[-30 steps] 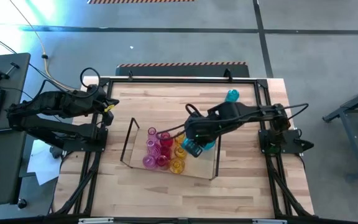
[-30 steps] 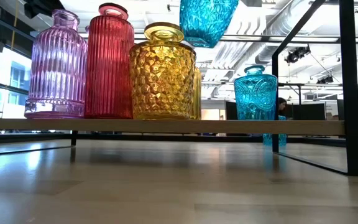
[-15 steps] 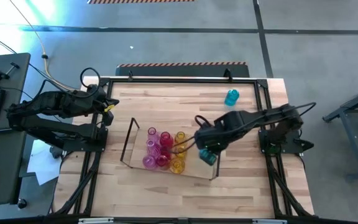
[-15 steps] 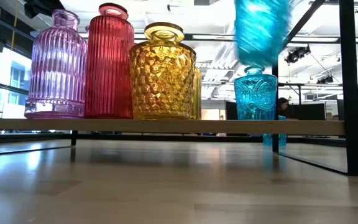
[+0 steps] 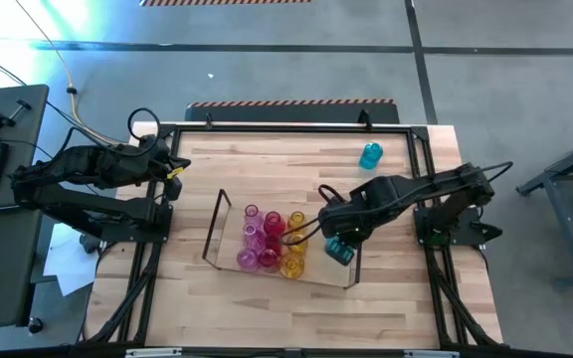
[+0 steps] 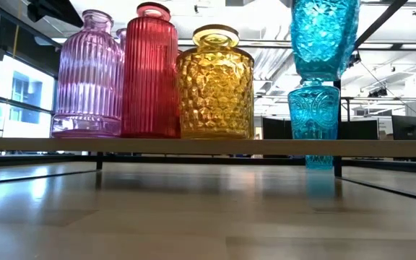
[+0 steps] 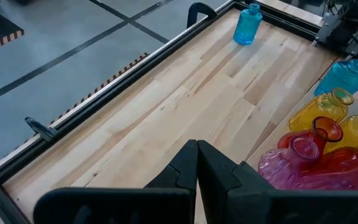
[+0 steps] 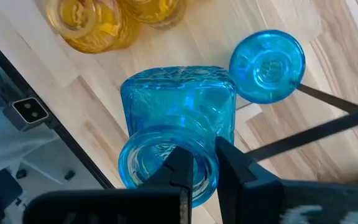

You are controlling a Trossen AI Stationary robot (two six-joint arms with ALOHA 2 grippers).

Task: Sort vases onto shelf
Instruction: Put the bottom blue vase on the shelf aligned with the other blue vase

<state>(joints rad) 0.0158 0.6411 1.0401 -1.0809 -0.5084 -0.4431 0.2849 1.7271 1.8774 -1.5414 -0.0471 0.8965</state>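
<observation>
My right gripper (image 8: pixel 204 158) is shut on a cyan vase (image 6: pixel 323 36), held over the right end of the shelf (image 6: pixel 193 146). A second cyan vase (image 8: pixel 267 65) stands on that end, beside the dark end frame. Pink (image 5: pixel 252 234), red (image 5: pixel 272 224) and yellow (image 5: pixel 291 264) vases stand grouped on the shelf's middle. One more cyan vase (image 5: pixel 370 155) stands alone on the table at the far right. My left gripper (image 7: pixel 196 162) is shut with nothing in it, back at the table's left edge. My right gripper pinches the cyan vase's mouth rim (image 8: pixel 205 177), one finger (image 8: pixel 180 163) inside the mouth and the other (image 8: pixel 232 163) outside. The fingers come from above, pointing down. The vase hangs upright below them, its base (image 6: pixel 322 72) above the shelf board.
A black metal frame (image 5: pixel 286 126) runs around the wooden table top. Bare wood lies between the shelf and the far edge (image 7: pixel 185 93) and along the near edge. The shelf's dark end frames (image 5: pixel 217 224) stand upright at both short ends.
My right gripper has carried the cyan vase toward the table's right and near edges and down, from over the yellow vases to the shelf's right end. The shelf, with the vases on it, has slid a little toward the table's right edge.
</observation>
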